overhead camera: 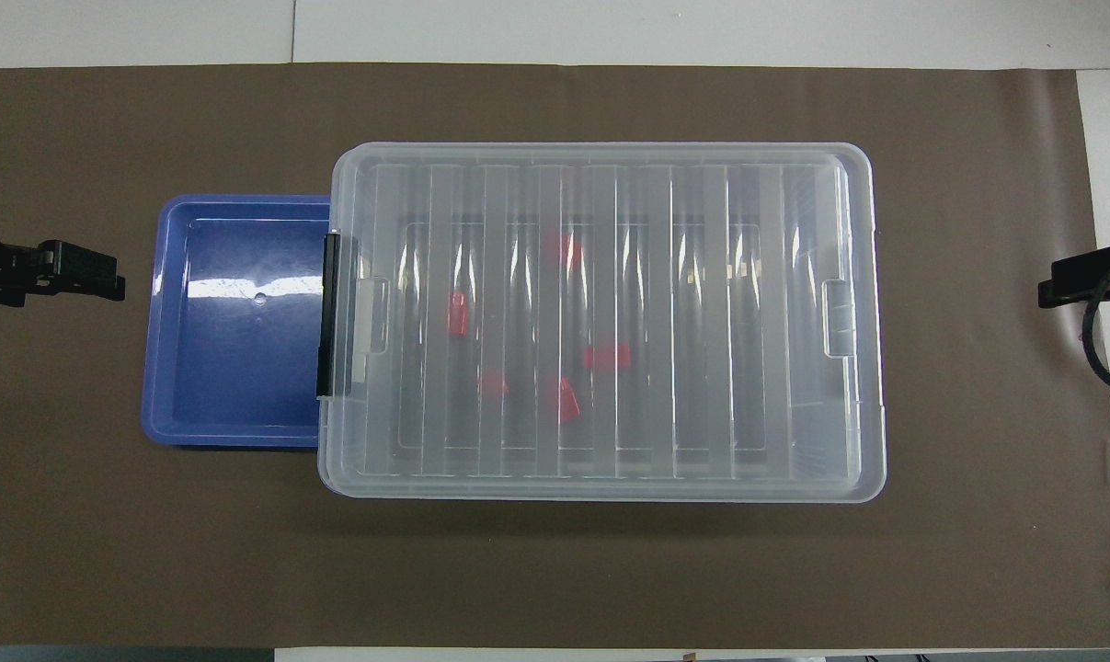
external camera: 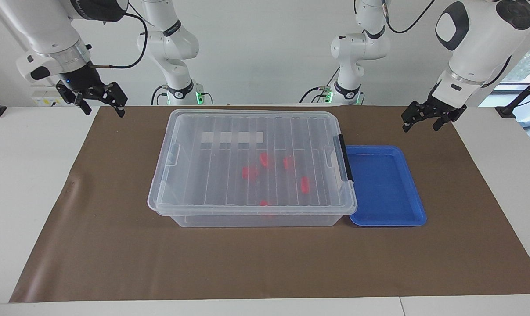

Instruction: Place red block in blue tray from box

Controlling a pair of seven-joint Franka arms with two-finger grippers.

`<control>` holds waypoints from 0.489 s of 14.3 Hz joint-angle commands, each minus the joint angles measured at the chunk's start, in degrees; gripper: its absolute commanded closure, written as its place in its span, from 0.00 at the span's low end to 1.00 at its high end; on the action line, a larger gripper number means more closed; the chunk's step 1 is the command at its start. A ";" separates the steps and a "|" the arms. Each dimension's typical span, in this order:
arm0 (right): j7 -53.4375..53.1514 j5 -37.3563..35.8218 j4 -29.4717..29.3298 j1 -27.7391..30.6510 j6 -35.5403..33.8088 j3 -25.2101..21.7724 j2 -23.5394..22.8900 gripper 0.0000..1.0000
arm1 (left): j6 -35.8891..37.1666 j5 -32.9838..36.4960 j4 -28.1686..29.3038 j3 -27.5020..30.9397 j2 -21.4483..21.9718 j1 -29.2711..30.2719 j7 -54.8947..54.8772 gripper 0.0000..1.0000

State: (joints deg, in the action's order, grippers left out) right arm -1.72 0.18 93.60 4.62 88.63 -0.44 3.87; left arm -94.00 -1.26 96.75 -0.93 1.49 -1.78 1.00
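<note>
The box [external camera: 190, 175] [overhead camera: 757, 322], a clear bin, stands in the middle of the brown mat with its ribbed lid on. Several red blocks show through the lid; one red block [external camera: 305, 185] [overhead camera: 458, 313] lies toward the tray's end. The blue tray [external camera: 385, 188] [overhead camera: 233, 359] sits against the box at the left arm's end and holds nothing. My left gripper [external camera: 421, 126] [overhead camera: 95, 276] hangs open over the mat's edge near the tray. My right gripper [external camera: 103, 109] [overhead camera: 1069, 285] hangs open over the mat's edge at the right arm's end. Neither touches anything.
A black latch [external camera: 346, 158] [overhead camera: 330, 313] runs down the box's side next to the tray, and a white label strip [external camera: 232, 137] shows through the lid. The brown mat [external camera: 265, 263] covers most of the white table.
</note>
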 commanded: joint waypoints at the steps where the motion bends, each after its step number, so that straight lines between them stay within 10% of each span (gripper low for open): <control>1: 1.37 0.61 0.79 0.04 1.01 0.01 0.44 0.00 | 1.01 -0.76 -0.51 -0.03 0.44 0.46 -0.56 0.00; 7: 1.19 0.61 0.88 -0.04 0.49 0.01 0.61 0.00 | 1.01 -0.76 -0.60 -0.03 0.44 0.46 -0.56 0.00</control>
State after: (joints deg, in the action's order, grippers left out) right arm -1.72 0.19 93.66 4.61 88.64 -0.42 3.87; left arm -94.00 -1.26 96.75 -0.93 1.49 -1.78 1.00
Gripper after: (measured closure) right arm 0.000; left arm 0.000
